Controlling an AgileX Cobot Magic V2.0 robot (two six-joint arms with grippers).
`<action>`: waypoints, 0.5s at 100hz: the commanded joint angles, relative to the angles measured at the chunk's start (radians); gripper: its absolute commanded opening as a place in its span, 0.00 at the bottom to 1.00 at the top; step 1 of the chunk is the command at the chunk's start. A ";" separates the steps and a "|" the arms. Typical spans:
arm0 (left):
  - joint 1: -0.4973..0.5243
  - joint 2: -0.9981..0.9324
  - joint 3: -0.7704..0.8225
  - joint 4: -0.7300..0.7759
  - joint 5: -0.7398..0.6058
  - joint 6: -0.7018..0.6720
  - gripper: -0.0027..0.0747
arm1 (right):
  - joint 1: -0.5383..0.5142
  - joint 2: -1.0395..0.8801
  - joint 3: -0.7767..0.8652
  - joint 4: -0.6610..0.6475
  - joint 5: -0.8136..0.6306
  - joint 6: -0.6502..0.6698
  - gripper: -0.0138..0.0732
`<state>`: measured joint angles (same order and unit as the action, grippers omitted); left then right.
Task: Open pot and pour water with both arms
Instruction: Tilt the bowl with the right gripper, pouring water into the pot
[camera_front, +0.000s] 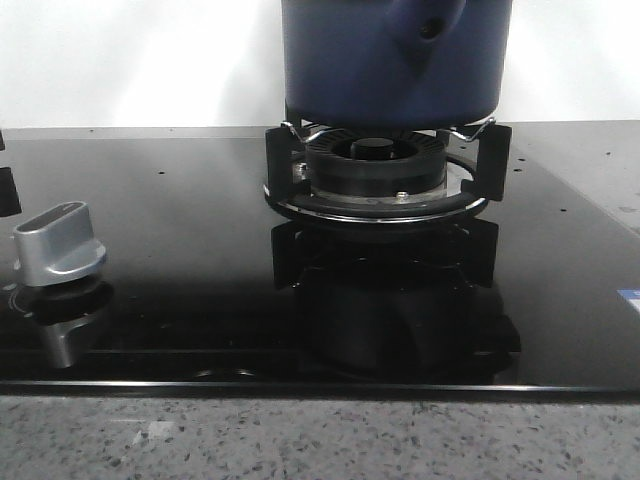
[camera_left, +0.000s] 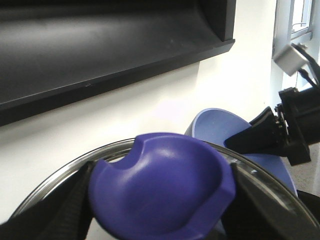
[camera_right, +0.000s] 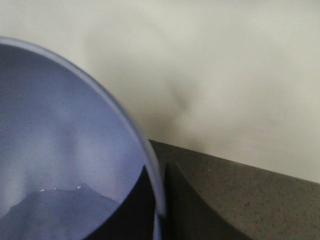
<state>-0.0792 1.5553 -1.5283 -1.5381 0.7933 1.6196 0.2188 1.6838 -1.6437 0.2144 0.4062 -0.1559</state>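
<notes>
White wall backs our left pincer (camera_left: 160, 210), clamped on the lid knob (camera_left: 162, 187); our right pincer (camera_right: 160, 200) pinches a bowl rim (camera_right: 120, 115).

We are looking into a light-blue bowl (camera_right: 60, 150) that is filling much of the right wrist view; its pale rim is curving across the frame, and a darker patch is showing low on its inside. A dark finger (camera_right: 192, 210) is lying on the outer side of the rim. Beyond it a grey speckled counter (camera_right: 270, 200) is meeting a plain white wall (camera_right: 210, 70).
</notes>
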 joint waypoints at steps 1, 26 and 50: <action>0.003 -0.051 -0.040 -0.082 0.001 -0.011 0.44 | 0.014 -0.100 0.055 0.016 -0.296 -0.017 0.09; 0.003 -0.051 -0.040 -0.082 0.001 -0.011 0.44 | 0.036 -0.152 0.265 -0.019 -0.675 -0.027 0.09; 0.003 -0.051 -0.040 -0.082 0.001 -0.011 0.44 | 0.038 -0.161 0.406 -0.019 -0.934 -0.027 0.08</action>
<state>-0.0792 1.5553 -1.5283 -1.5381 0.7933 1.6196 0.2556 1.5778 -1.2402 0.2030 -0.3422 -0.1800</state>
